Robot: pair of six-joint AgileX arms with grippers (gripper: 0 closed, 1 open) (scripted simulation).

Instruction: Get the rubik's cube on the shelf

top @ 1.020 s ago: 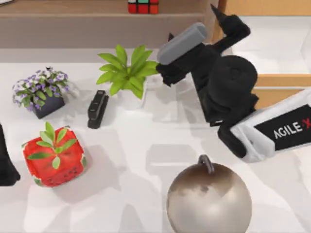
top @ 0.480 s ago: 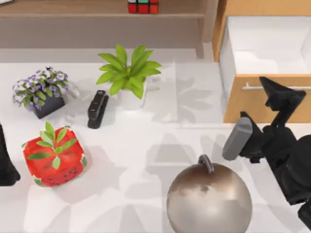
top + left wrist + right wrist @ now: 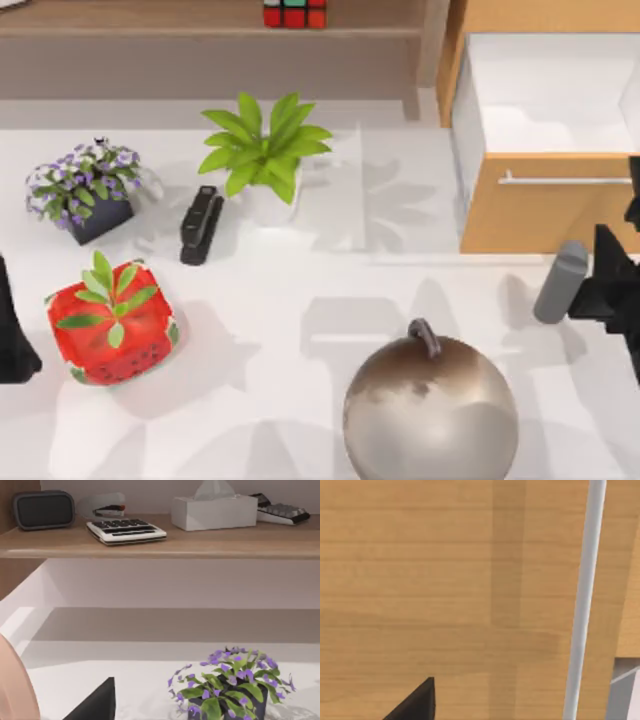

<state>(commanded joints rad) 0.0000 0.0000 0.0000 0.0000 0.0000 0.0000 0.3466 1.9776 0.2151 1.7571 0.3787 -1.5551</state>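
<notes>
Shelf (image 3: pixel 200 30) carries rubik's cube (image 3: pixel 295 12), top cropped; right pincer (image 3: pixel 625 265) state unclear

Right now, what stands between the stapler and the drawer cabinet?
In the top view, the green plant, close beside the stapler; then bare table up to the drawer cabinet.

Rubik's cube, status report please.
Rubik's cube on the shelf. Right gripper at table's right edge by the drawer cabinet. Left arm parked left.
</notes>
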